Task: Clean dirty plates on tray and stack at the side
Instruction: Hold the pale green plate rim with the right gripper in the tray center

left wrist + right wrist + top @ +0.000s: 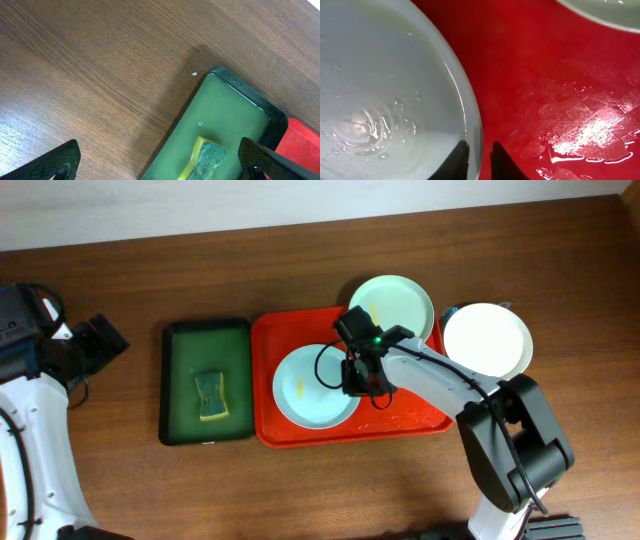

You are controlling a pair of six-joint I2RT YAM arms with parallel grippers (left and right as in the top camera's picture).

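Layout whole from overhead only: large red-orange rectangular plastic tray [280,340] with raised rim at mid-surface; one pale mint-green round shallow plate [310,402] flat inside it, left of centre; second mint-green plate [400,300] overlapping its far rim near the right corner; white round plate [487,340] off the tray, on the brown wood-grain surface [120,270] to the right. Just beside the tray's left side, smaller dark green tray [190,350] with a yellow-green sponge [210,397]. Small yellow smear [300,387] on each mint plate. Right gripper [352,380] at the first plate's right edge. Close detail from the right wrist alone: glossy, wet plate, water film [580,145] on the tray's gridded red floor, black fingertips [460,160] narrow, one either side of the plate's rim; contact not clear. From the left wrist: left gripper [165,165] spread wide, near the green tray.
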